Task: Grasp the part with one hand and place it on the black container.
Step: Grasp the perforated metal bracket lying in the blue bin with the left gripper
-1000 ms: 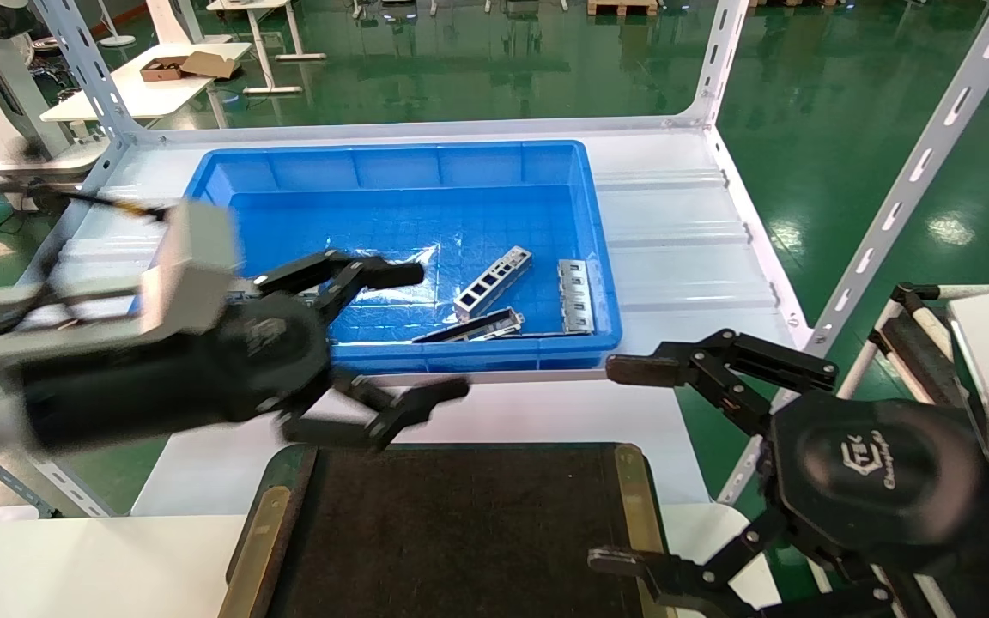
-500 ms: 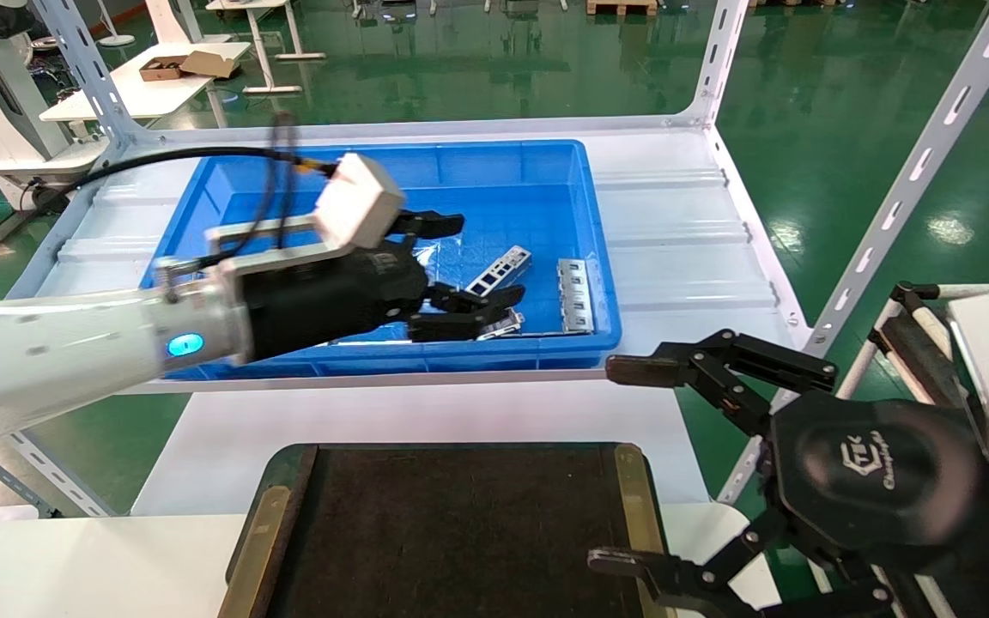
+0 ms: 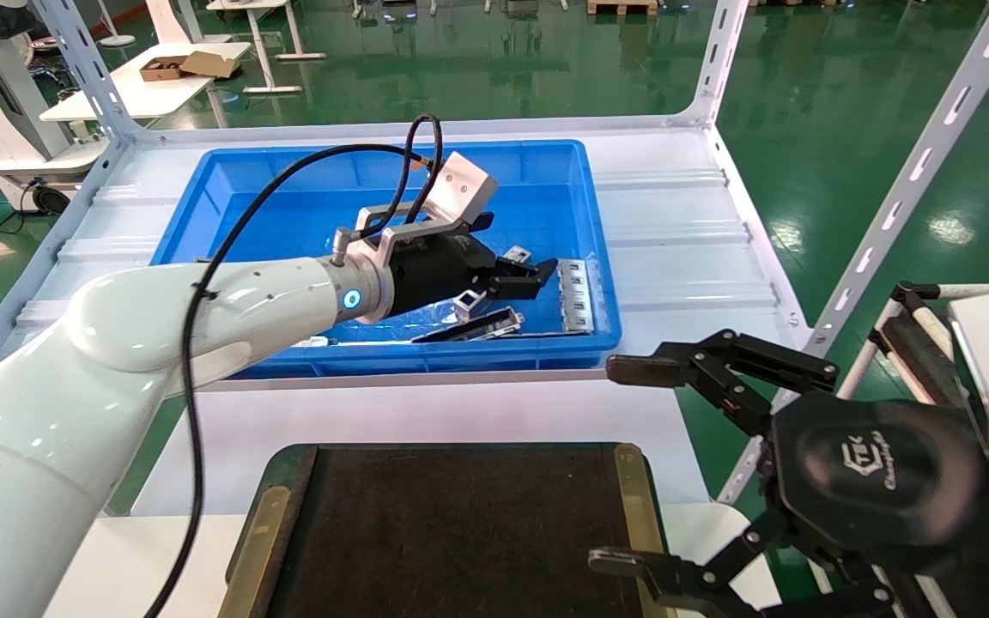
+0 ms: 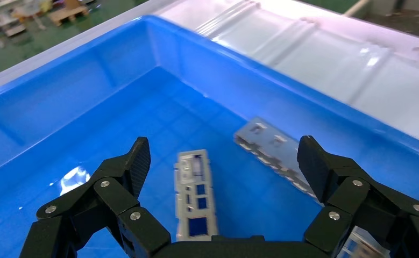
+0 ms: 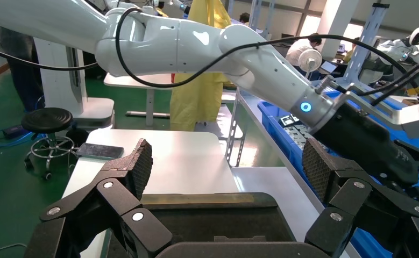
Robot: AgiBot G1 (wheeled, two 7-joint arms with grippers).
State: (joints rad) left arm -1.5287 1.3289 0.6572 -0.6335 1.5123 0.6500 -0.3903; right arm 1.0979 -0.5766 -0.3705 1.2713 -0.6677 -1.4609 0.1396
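The part [image 3: 466, 303], a light silver channel bar with rectangular cut-outs, lies on the floor of the blue bin [image 3: 374, 167]. In the head view my left gripper [image 3: 507, 257] covers most of it. In the left wrist view the part [image 4: 195, 196] lies between the spread fingers of the left gripper [image 4: 224, 161], which is open, empty and well above it. The black container [image 3: 460, 532], a flat tray with brass side strips, lies at the table's front and also shows in the right wrist view [image 5: 218, 220]. My right gripper [image 3: 623, 468] is open and empty beside the tray's right edge.
A wider grey multi-slot plate [image 3: 574, 296] lies right of the part, also seen in the left wrist view [image 4: 274, 153]. A darker slim bar [image 3: 473, 328] lies by the bin's front wall. White shelf posts [image 3: 722, 60] stand around the bin.
My left arm has swung further over the bin and come lower, its open gripper now over the part. The right arm has not moved.
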